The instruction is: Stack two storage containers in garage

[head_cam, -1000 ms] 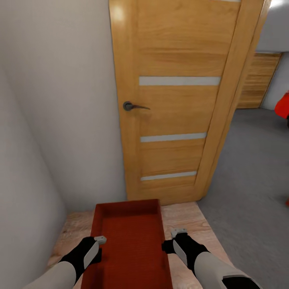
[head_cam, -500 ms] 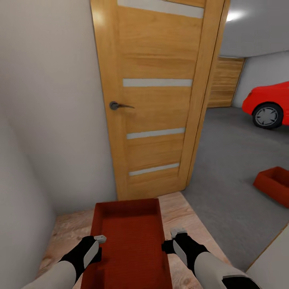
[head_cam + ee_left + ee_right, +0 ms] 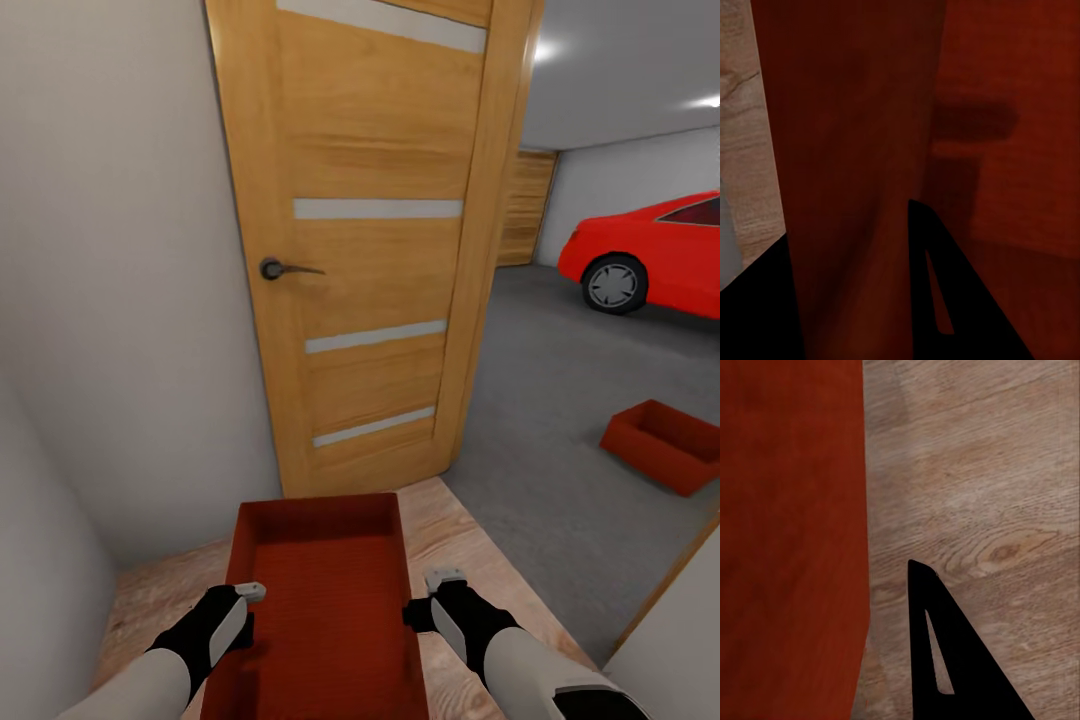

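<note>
Over the last second the view has swung right past the wooden door (image 3: 370,250), so the garage now opens up at the right, with the red car (image 3: 655,250) far off and the second storage container (image 3: 665,445) resting on the grey concrete floor (image 3: 540,420). The carried storage container (image 3: 320,600) stays near, between the arms above the wood-plank floor (image 3: 455,525), the left gripper (image 3: 243,607) pinching its left wall and the right gripper (image 3: 425,600) pressed on its right wall. I judge the next step is driving through the doorway to stack it on the waiting box.
</note>
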{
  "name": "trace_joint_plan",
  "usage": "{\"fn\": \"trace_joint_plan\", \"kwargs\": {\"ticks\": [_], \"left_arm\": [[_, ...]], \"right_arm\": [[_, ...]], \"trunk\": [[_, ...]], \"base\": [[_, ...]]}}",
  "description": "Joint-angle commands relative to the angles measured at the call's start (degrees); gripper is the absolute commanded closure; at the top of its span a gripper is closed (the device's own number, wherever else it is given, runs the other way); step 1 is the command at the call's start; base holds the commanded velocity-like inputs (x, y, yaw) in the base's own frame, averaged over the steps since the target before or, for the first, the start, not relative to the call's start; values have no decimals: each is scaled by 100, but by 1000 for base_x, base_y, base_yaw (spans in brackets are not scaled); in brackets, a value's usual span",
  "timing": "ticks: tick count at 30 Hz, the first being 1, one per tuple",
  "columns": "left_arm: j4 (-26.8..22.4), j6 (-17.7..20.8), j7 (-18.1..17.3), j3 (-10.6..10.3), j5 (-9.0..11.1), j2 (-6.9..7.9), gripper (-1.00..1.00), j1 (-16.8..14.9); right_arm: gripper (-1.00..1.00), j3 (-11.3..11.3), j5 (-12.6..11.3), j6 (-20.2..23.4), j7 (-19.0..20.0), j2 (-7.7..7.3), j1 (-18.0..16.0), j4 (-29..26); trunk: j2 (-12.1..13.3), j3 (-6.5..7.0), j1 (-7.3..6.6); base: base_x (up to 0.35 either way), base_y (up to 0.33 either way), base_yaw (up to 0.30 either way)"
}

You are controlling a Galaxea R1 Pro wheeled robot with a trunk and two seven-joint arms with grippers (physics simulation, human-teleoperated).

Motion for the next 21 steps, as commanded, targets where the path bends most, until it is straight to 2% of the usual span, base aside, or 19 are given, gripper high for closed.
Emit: {"fn": "trace_joint_plan", "kwargs": {"ticks": [1, 4, 5, 6, 9, 13, 21], "left_arm": [[-19, -39, 32, 34, 273, 2, 100, -7], [-15, -39, 32, 34, 269, -8, 100, -7], [15, -11, 23, 16, 60, -41, 100, 32], [16, -19, 23, 16, -19, -39, 100, 65], [12, -8, 23, 16, 125, -25, 100, 169], [10, 5, 23, 16, 105, -24, 100, 269], [64, 5, 23, 15, 107, -28, 100, 287]], "right_arm": [[100, 60, 174, 50, -39, -182, 3, -4], [100, 60, 174, 50, -39, -184, 3, -4], [100, 35, -8, 6, -20, -18, 4, 25], [100, 48, -10, -28, -17, -12, 4, 51], [100, 46, -20, -33, 1, 19, 18, 99], [100, 48, -102, -125, 13, 39, 137, 170], [100, 49, -251, -406, 21, 54, 161, 202]], "trunk": [[-2, -5, 2], [-2, -5, 2], [-3, -5, 3], [-3, -5, 3], [-3, -5, 3], [-3, -5, 3], [-3, -5, 3]], "base": [[321, 130, -18], [333, 66, -7], [0, 0, 0], [0, 0, 0], [0, 0, 0], [0, 0, 0], [0, 0, 0]]}}
